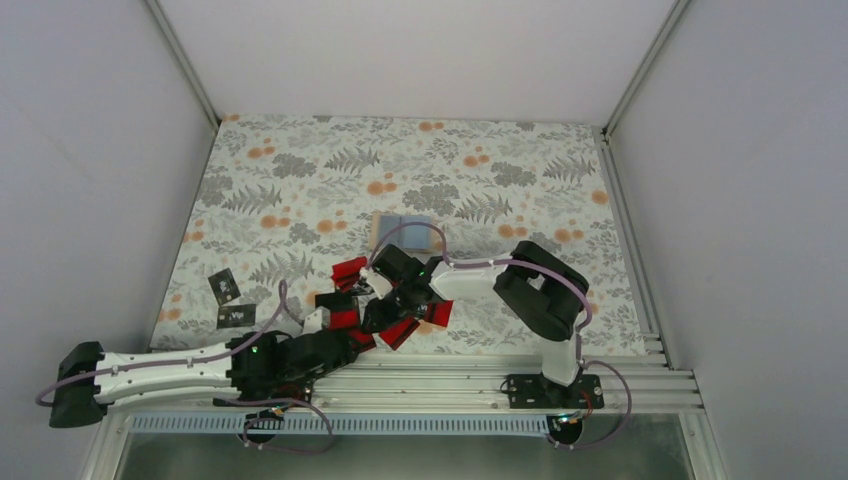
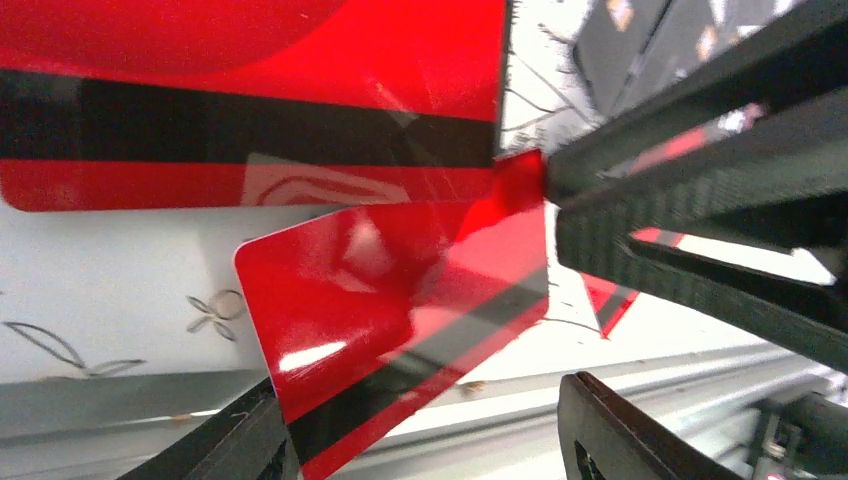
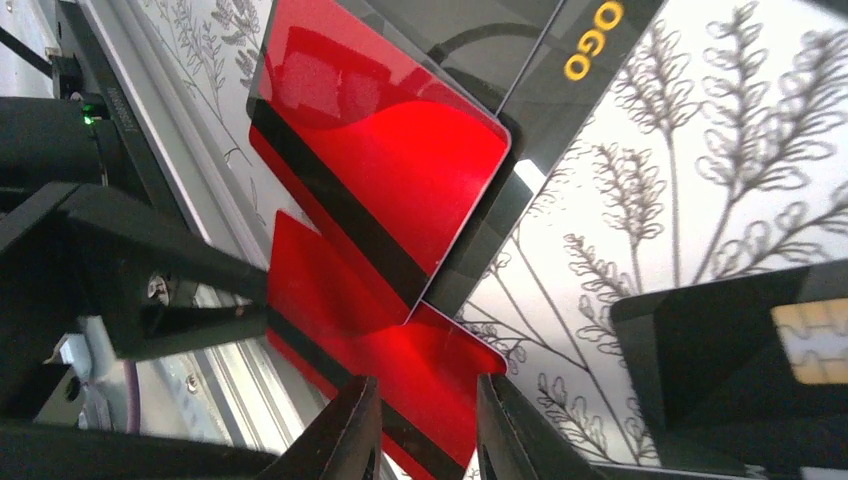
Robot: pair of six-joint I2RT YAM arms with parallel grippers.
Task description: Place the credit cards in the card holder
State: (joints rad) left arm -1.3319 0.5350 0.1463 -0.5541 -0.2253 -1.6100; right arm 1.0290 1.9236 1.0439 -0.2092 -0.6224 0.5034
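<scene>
Left hand (image 2: 425,410) has its fingers apart, a card (image 2: 400,300) between them; I should squeeze slowly, grabbing only that one.

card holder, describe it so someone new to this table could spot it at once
Look at the floral tablecloth, near its middle, just beyond the heap of red-and-black cards. The card holder lies open and flat there. Unlike the cards, it is pale blue-grey with a tan edge.
</scene>
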